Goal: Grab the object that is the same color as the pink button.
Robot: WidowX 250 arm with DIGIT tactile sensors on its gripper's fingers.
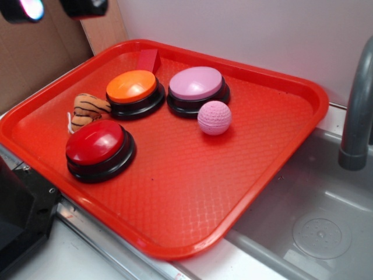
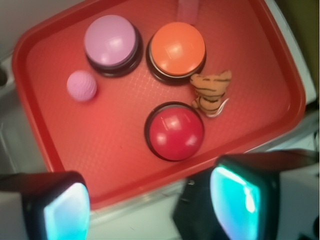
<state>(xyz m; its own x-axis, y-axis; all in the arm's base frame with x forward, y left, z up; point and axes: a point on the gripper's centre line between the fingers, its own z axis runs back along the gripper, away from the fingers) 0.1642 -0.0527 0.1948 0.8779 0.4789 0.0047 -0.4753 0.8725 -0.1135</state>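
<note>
The gripper point(image 2: 150, 200) shows most clearly in the wrist view, along the bottom edge of the frame: two blocky fingers with black, rounded-edged housings, each carrying a glossy pad that glows cyan to pale turquoise. The left-hand pad point(image 2: 65, 212) looks softer and more blurred, the right-hand pad point(image 2: 235, 200) brighter, with a whitish highlight along its upper edge. Pale grey or white body parts flank the fingers at both lower corners. In the exterior view only the fingertips point(image 1: 26, 9) appear at the top left edge, dark with a bluish-pink glint on one.
</note>
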